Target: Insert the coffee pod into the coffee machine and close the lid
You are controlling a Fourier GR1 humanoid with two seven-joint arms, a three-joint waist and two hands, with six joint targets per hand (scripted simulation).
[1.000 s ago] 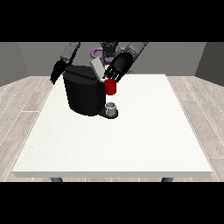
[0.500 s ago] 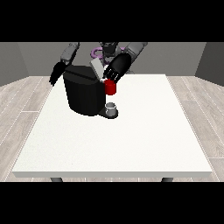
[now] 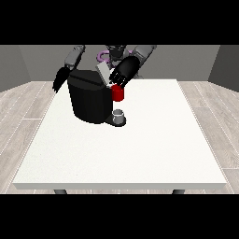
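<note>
1. Two hands are seen; the fingers of the hand at the view's right [image 3: 124,72] are curled downward, though whether anything is grasped cannot be told.
2. Just below them a red thing at the machine [image 3: 117,94] is seen.
3. The coffee machine [image 3: 91,95] is placed upper left of centre, its lid [image 3: 103,73] tilted up beside that nearer hand.
4. The hand at the view's left [image 3: 59,79] is hung relaxed behind the machine.
5. A grey thing [image 3: 119,115] is set at the machine's base; the pod cannot be identified with certainty.

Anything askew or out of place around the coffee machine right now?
Nothing spilled or damaged. The coffee machine stands upright on the table, its lid raised. The hand at the view's right is over a red thing at the machine; a grey thing sits at its base.
</note>
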